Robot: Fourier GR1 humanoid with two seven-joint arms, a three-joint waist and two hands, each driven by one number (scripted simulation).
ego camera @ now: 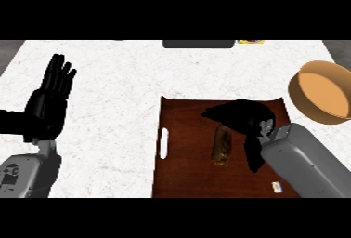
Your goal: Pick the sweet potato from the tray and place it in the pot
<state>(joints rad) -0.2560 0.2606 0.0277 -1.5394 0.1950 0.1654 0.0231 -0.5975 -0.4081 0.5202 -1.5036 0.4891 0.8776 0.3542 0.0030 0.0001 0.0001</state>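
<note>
As the sweet potato [221, 148] lay end-on to the robot, the nearer right hand [241, 117] overhung its far end, grasp indiscernible.

The camera sits up where the robot's head would be and looks steeply down on the white counter [123, 83], facing away from the body. The left hand [49, 95] and right hand [243, 116] enter from the lower edge. It is close in: the wooden tray [185, 139] fills the lower middle, the counter runs out of view at the top, and the pot [322, 93] is cut by the right side.
</note>
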